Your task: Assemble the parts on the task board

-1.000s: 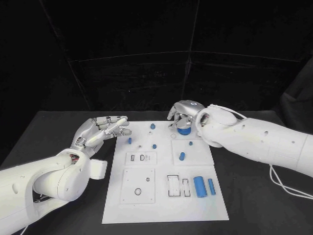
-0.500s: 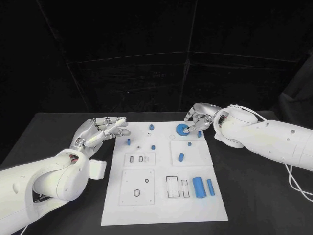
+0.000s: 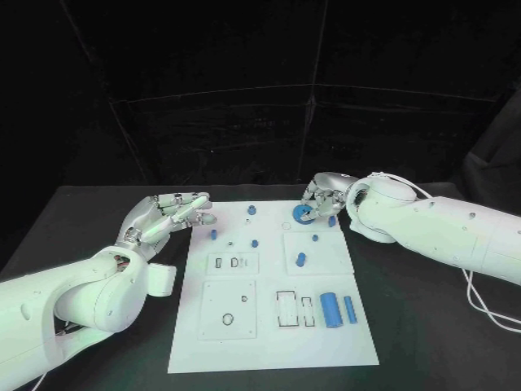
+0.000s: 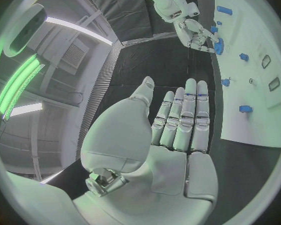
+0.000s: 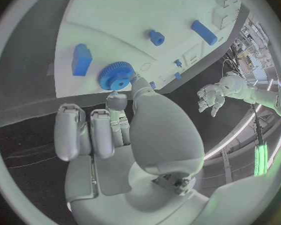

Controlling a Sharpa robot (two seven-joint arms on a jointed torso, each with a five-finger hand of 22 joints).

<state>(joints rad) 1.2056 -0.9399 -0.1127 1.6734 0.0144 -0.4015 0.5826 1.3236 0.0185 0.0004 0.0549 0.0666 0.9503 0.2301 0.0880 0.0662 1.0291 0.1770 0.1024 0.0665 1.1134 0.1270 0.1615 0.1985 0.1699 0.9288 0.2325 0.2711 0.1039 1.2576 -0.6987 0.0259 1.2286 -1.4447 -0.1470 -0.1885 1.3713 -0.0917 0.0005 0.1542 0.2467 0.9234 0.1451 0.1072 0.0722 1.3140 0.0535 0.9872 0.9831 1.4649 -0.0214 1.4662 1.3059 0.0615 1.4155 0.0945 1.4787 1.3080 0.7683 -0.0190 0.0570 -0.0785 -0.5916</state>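
A black counter stands before a black curtain hung on thin dark poles. In the left wrist view, long ceiling lights glow white and green over a vent.

I can read no text, label, brand, number or sign on the task board, its parts or either arm in any view.
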